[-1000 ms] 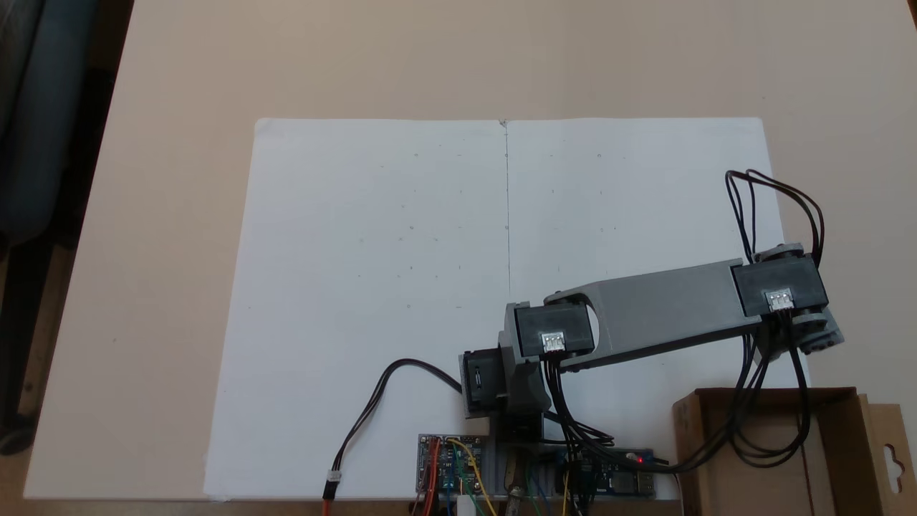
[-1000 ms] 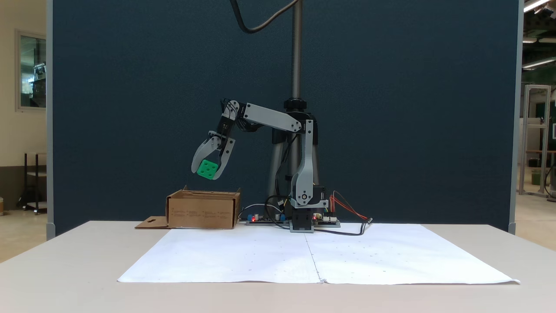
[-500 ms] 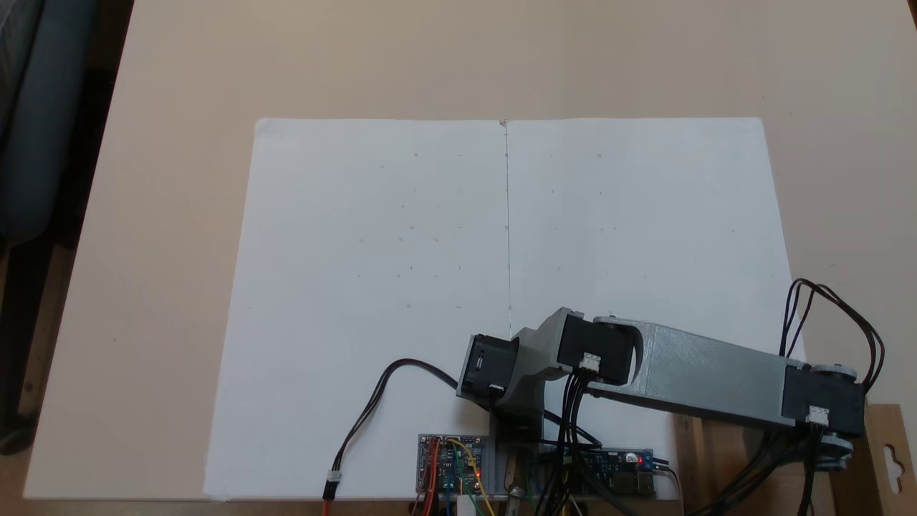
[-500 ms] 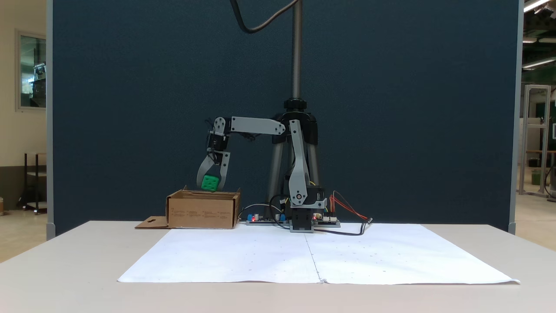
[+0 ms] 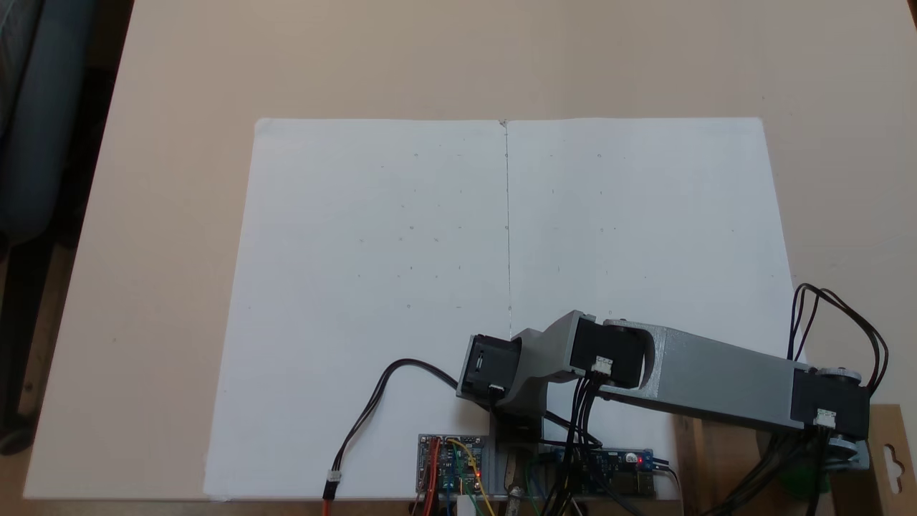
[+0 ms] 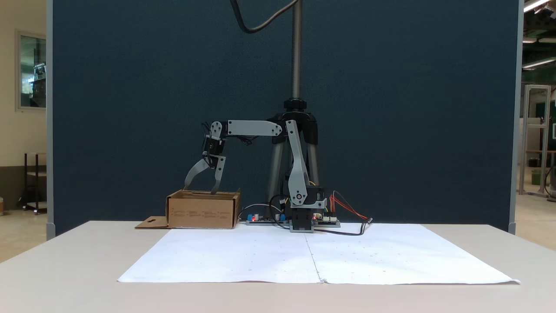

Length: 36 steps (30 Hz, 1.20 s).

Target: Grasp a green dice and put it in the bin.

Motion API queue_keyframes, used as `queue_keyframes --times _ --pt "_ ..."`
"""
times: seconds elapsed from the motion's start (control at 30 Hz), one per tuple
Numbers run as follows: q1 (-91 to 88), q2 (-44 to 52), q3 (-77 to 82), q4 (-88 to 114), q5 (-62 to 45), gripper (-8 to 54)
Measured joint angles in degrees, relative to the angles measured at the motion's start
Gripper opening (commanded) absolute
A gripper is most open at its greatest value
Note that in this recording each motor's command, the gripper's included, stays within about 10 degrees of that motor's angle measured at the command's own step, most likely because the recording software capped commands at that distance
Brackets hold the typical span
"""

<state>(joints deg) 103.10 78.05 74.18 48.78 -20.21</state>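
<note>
Fixed views from the side and from above showed the task nearly finished. From the side, the gripper [image 6: 200,190] hung with its jaws spread apart and nothing between them, the tips just at the rim of the bin [image 6: 202,211]. From above, a patch of bright green, judged to be the green dice [image 5: 804,481], lay inside the bin [image 5: 720,459] at about 5 o'clock in the picture, half hidden under the arm's [image 5: 716,376] wrist and black cables [image 5: 838,315]. So the drop looked done; what remained, by judgement, was lifting the fingers out and swinging the arm back. The bin's flap [image 6: 150,223] with the hang-hole lay flat on the table [image 6: 65,261] at the box's 9 o'clock in the side view. White paper [image 5: 380,287] covered the working area, bare of objects. Circuit boards [image 5: 450,464] and loose wires sat by the arm's base, just beside the bin, and the cables draped over the bin could snag during withdrawal.
</note>
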Motion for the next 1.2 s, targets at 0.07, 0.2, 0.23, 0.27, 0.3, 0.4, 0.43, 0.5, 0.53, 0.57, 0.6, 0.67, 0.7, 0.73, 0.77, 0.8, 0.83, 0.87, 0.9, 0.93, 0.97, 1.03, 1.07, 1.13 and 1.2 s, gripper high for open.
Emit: queue_keyframes --times 0.07,0.2,0.23,0.27,0.3,0.4,0.43,0.5,0.53,0.57,0.6,0.67,0.7,0.73,0.77,0.8,0.83,0.87,0.9,0.93,0.97,1.03,1.07,1.13,1.2 --pt "-1.8 -0.1 0.1 -2.4 0.7 40.3" --pt "-8.3 1.3 0.1 -7.4 7.6 40.3" --pt "-10.7 2.7 0.1 -8.3 9.7 40.3" --pt "-13.4 4.6 0.1 -8.6 11.7 40.3" --pt "-16.3 6.7 0.1 -8.9 13.5 40.3" --pt "-26.1 13.5 0.1 -9.3 17.7 42.2" --pt "-29.7 15.6 0.1 -9.3 18.4 42.7" --pt "-37.2 18.4 0.1 -9.3 19.4 42.7" --pt "-41.2 19.3 0.1 -9.3 19.6 42.7" --pt "-45.2 20.0 0.1 -9.3 19.7 42.7" --pt "-48.9 20.5 0.1 -9.3 19.7 42.7" --pt "-56.3 21.1 0.1 -9.3 19.7 42.8" --pt "-59.7 21.2 0.1 -9.3 19.7 42.8" --pt "-62.9 21.2 0.1 -9.3 19.7 42.9" --pt "-65.8 21.2 0.1 -9.3 19.7 43.2" --pt "-68.7 21.2 0.1 -9.3 19.7 43.5" --pt "-71.5 21.3 0.1 -9.3 19.7 43.6" --pt "-74.7 21.3 0.1 -9.3 19.7 43.8" --pt "-77.6 21.2 0.1 -9.3 19.7 43.8" --pt "-80.2 21.2 0.1 -9.3 19.7 43.9" --pt "-82.7 21.3 0.4 -9.3 19.7 43.9" --pt "-86.9 21.3 2.5 -9.3 19.7 43.9" --pt "-88.9 21.3 4.3 -9.3 19.7 43.8" --pt "-92.1 22.1 10.3 -10.2 19.8 43.7" --pt "-94.8 23.9 18.3 -14.6 19.7 43.5"
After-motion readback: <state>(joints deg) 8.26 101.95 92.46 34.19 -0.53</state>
